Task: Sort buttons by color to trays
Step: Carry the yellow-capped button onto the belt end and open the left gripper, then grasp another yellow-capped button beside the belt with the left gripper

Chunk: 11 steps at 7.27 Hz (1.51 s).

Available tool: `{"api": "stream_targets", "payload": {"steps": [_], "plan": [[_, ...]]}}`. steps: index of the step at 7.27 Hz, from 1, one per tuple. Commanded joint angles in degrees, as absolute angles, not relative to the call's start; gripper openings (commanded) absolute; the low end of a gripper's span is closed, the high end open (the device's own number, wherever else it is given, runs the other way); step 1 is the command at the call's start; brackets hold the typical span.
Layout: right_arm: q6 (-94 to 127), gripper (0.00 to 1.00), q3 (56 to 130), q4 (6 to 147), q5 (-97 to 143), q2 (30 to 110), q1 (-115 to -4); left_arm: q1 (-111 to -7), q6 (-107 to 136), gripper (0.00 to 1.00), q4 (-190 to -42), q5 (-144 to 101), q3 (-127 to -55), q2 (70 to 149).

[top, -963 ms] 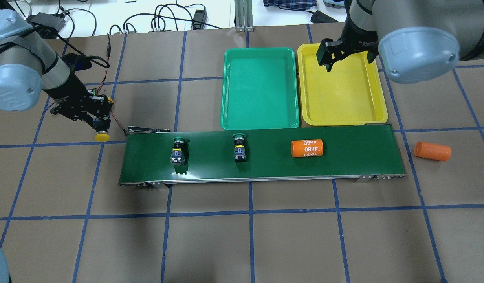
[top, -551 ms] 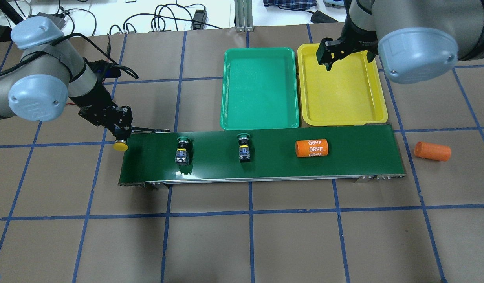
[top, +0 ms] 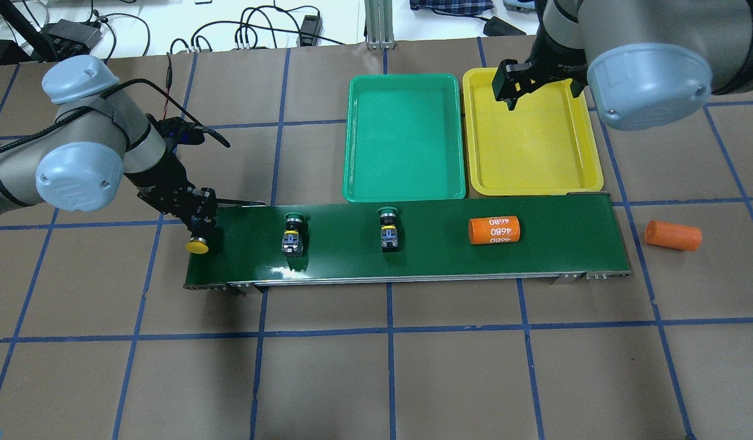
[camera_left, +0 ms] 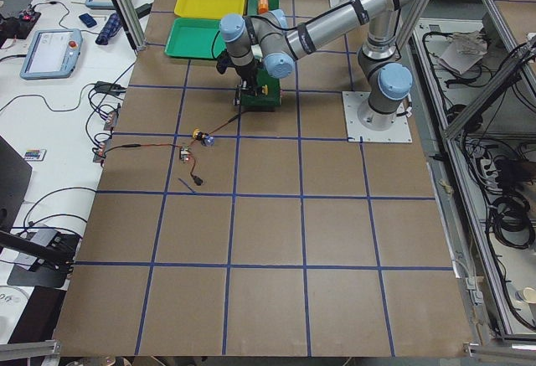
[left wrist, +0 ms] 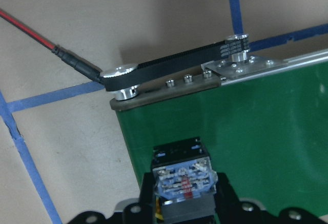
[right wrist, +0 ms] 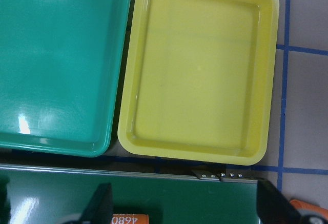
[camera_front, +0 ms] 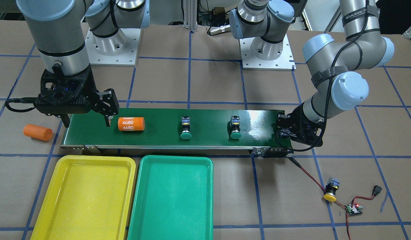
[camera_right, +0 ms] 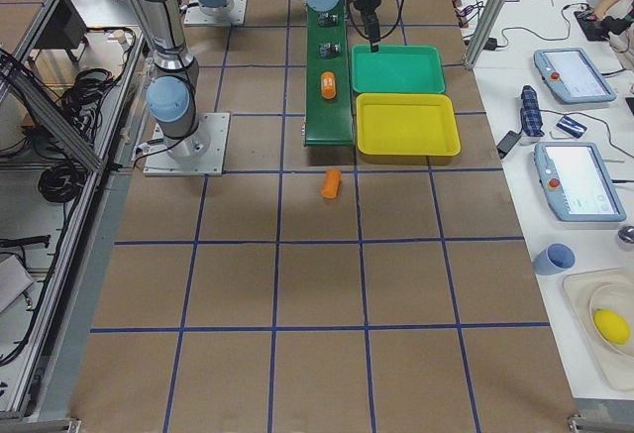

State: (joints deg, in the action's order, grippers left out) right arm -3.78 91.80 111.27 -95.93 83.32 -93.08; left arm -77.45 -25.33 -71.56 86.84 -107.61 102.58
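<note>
**Both trays bare, one yellow button in the left jaws**

Your green tray (top: 404, 137) and yellow tray (top: 535, 146) sit side by side, just beside the conveyor belt (top: 437, 256) on its side away from the robot. Each shows only bare floor. The left jaws are closed on the black body of a yellow-capped button (top: 197, 246) at the belt's end on the robot's left. A green-capped button (top: 293, 235) and a second green-capped button (top: 389, 231) lie on the belt, well apart. The orange cylinder marked 4680 (top: 494, 230) lies farther along. The right jaws hang wide apart above the belt's other end, near that cylinder, gripping nothing. The other yellow-capped button (camera_front: 331, 191) lies on the bench among loose wires.
</note>
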Motion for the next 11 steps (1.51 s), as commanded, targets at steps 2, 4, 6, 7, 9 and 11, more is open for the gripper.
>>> {"api": "stream_targets", "payload": {"steps": [2,4,6,7,9,11], "plan": [[-3.8,1.00,91.8,111.3,-96.0,83.3,-93.1,-77.7,-24.2,1.00,-71.5,86.8,-108.3,101.5],[-3.8,1.00,91.8,111.2,-96.0,83.3,-93.1,-77.6,-23.8,1.00,-72.9,88.0,-104.7,100.1],[-3.8,1.00,91.8,111.2,-96.0,83.3,-93.1,-76.2,-24.3,1.00,-73.7,91.3,-99.3,101.5],[-3.8,1.00,91.8,111.2,-96.0,83.3,-93.1,-75.4,-28.0,1.00,-72.5,91.1,-97.5,102.5],[-3.8,1.00,91.8,111.2,-96.0,83.3,-93.1,-71.5,-38.5,1.00,-68.2,91.2,-96.1,104.8],[-3.8,1.00,91.8,111.2,-96.0,83.3,-93.1,-66.3,-43.4,1.00,-55.3,91.1,-96.8,111.0]]}}
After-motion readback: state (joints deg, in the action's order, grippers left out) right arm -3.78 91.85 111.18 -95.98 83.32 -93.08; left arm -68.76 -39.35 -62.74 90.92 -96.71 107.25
